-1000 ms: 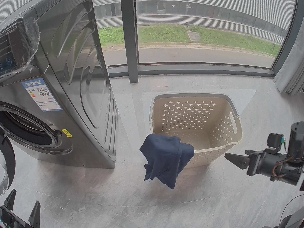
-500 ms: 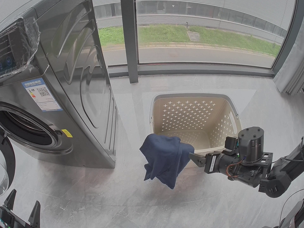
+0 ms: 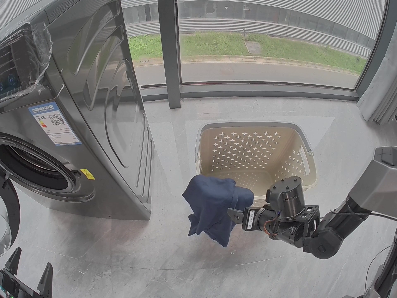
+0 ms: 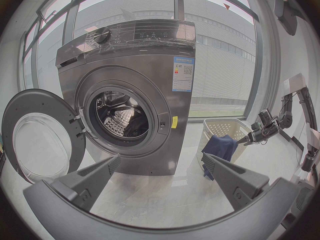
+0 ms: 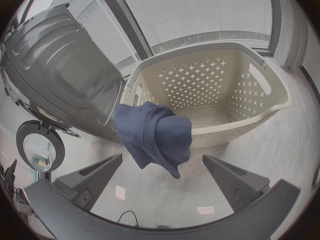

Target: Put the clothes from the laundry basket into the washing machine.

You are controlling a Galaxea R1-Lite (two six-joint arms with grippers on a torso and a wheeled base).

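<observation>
A navy blue garment (image 3: 213,210) hangs over the near left corner of the cream laundry basket (image 3: 252,126), most of it outside. My right gripper (image 3: 235,217) is open, level with the garment and right beside it; in the right wrist view the cloth (image 5: 153,134) lies just beyond the right gripper (image 5: 161,157). The basket's inside (image 5: 213,84) looks bare. The washing machine (image 3: 103,104) stands to the left with its door (image 4: 40,134) swung open and something dark in the drum (image 4: 121,117). My left gripper (image 3: 32,259) is open, low in front of the machine.
A glass wall with a dark post (image 3: 167,42) runs behind the basket and machine. A grey curtain (image 3: 380,92) hangs at the far right. A thin cable (image 5: 128,214) shows near my base. Open floor separates basket and machine door.
My right arm has swung in from the right edge to the left, bringing its open gripper up to the garment. The garment, basket and left gripper have not moved.
</observation>
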